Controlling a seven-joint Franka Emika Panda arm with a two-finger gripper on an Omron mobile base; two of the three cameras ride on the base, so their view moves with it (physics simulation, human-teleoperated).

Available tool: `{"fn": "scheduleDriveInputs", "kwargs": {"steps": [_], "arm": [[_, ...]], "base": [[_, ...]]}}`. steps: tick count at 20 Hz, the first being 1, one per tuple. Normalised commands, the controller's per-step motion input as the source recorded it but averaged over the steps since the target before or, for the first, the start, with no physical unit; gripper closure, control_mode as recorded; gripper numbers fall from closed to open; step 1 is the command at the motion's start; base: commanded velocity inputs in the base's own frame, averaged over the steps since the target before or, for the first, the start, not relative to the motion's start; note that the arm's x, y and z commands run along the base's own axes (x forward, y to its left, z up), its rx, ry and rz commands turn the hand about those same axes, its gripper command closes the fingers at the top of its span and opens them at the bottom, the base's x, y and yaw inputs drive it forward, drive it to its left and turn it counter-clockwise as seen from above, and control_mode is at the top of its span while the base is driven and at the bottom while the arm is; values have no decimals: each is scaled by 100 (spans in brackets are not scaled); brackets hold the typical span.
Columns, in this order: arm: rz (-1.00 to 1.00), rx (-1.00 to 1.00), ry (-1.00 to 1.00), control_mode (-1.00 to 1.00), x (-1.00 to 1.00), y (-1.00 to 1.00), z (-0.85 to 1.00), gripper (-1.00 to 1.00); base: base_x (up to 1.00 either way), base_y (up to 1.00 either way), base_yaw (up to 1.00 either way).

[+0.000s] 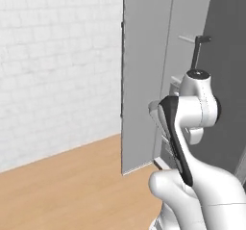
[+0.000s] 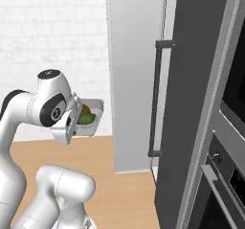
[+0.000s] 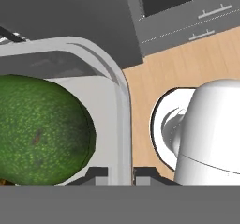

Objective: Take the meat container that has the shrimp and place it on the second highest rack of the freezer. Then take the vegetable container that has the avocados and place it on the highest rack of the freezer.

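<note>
My gripper (image 3: pixel 121 175) is shut on the rim of the vegetable container (image 3: pixel 119 85), a pale grey tray, with one fingertip on each side of its wall. A large green avocado (image 3: pixel 42 129) lies inside it. From the right base view the gripper (image 2: pixel 78 122) holds the container (image 2: pixel 94 119) at chest height, left of the freezer's open door (image 2: pixel 134 70); a green avocado (image 2: pixel 86 120) and a brown one (image 2: pixel 86 110) show in it. The freezer (image 1: pixel 190 56) stands open ahead. Its racks are mostly hidden by the door (image 1: pixel 144 70) and my arm. The meat container with the shrimp is out of view.
A dark panel with a long vertical bar handle (image 2: pixel 154 98) stands right of the open door. The black-windowed oven (image 2: pixel 234 79) and its drawers lie at the far right. A white brick wall (image 1: pixel 57 65) and wooden floor (image 1: pixel 72 185) lie to the left.
</note>
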Motion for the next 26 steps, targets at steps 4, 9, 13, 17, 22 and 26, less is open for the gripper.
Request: {"fn": "scheduleDriveInputs", "kwargs": {"steps": [4, 9, 13, 17, 22, 26], "arm": [[0, 0, 0, 100, 0, 0, 0, 100], [0, 0, 0, 100, 0, 0, 0, 100], [0, 0, 0, 100, 0, 0, 0, 100], [0, 0, 0, 100, 0, 0, 0, 100], [0, 0, 0, 100, 0, 0, 0, 100], [0, 0, 0, 100, 0, 0, 0, 100]], "base": [[70, 13, -55], [74, 41, -54], [75, 49, -50], [51, 44, -51], [36, 30, -52], [47, 40, -46]]}}
